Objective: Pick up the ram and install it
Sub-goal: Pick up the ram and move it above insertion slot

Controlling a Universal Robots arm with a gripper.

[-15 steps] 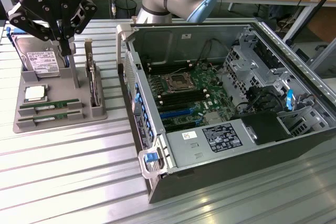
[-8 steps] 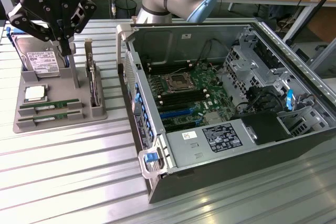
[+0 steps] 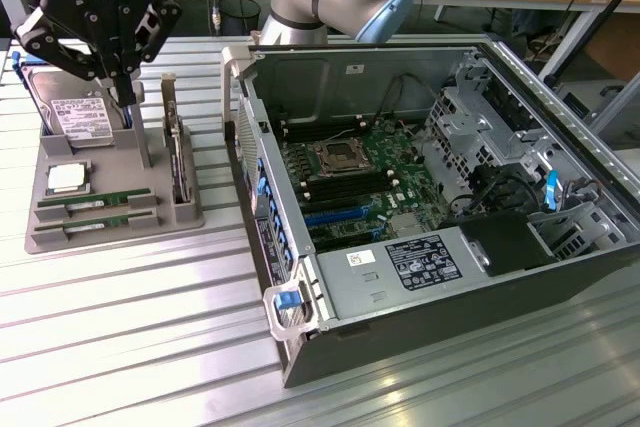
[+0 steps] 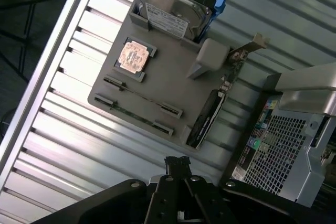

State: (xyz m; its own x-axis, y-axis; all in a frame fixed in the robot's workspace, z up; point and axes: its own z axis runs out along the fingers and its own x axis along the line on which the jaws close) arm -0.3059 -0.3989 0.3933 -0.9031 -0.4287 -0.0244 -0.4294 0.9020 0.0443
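At the exterior view's left, the gripper [image 3: 124, 107] hangs with its fingers pressed together and empty, its tips showing in front of the upright hard drive [image 3: 75, 112]. Below it, the first ram stick [image 3: 95, 201] and the second ram stick [image 3: 95, 222] lie side by side in slots at the near edge of the gray tray [image 3: 110, 182], beside the processor [image 3: 66, 178]. The open computer case [image 3: 450, 277] stands at the right.

In the wrist view, the closed gripper [image 4: 177, 161] sits apart from the tray [image 4: 173, 87], where the first ram stick [image 4: 142, 98] and the second ram stick [image 4: 134, 115] rest untouched.

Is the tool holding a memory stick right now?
No, both memory sticks lie in slots of the grey tray, and the shut tool above holds nothing.
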